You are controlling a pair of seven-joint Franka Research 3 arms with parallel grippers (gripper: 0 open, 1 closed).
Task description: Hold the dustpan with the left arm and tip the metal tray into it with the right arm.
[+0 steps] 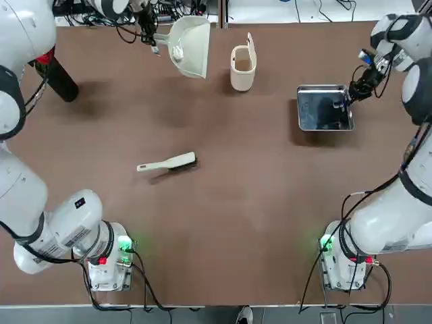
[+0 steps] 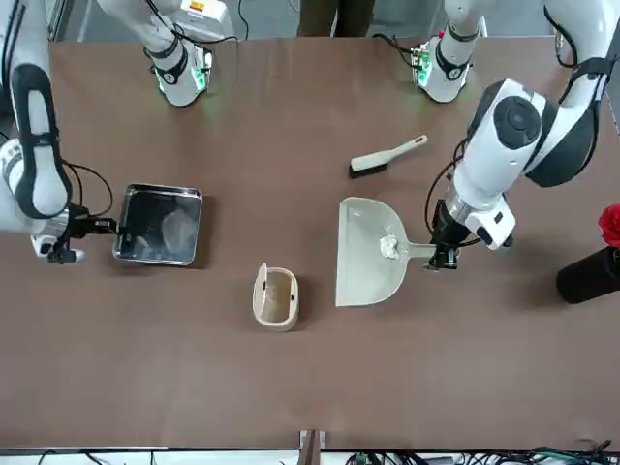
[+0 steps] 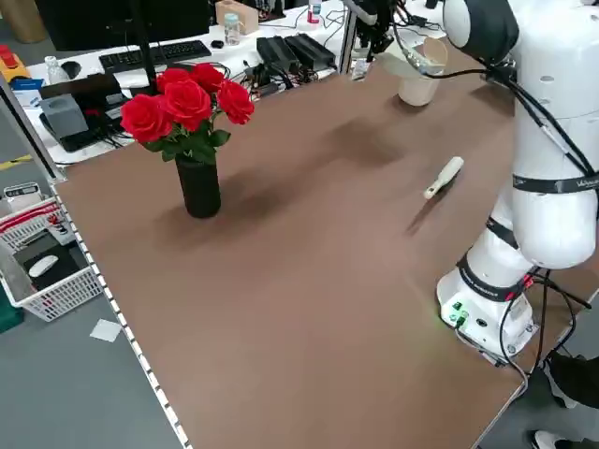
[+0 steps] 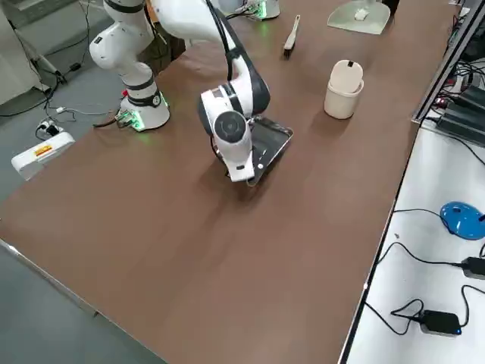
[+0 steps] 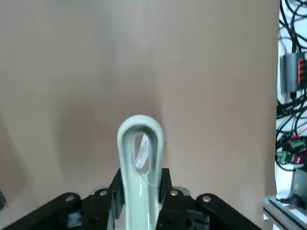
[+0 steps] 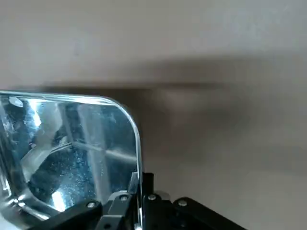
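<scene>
You have a wide, matte brown tabletop (image 1: 223,223) in front of you, with white desks (image 3: 103,70) and tangled cables beyond its far edge and grey floor (image 3: 84,374) around it. A person's legs (image 2: 334,17) show by the near side. Far left, red cloth-like roses (image 3: 187,108) stand in a smooth black vase (image 3: 198,187). Your left gripper (image 5: 141,201), at the far left, is pinched on the stubby looped handle of the dustpan (image 2: 363,262), a cream-white plastic scoop with a rounded back and a small crumpled white wad (image 2: 389,247) in it. Just right of the scoop is the oval, lidded cream bin (image 1: 243,66). Your right gripper (image 6: 139,191), on the right, is clamped on the rim of the metal tray (image 1: 325,108), shiny, shallow and round-cornered, with its shadow on the table. Between the arms, nearer you, lies the slim cream brush (image 1: 167,163) with dark bristles.
</scene>
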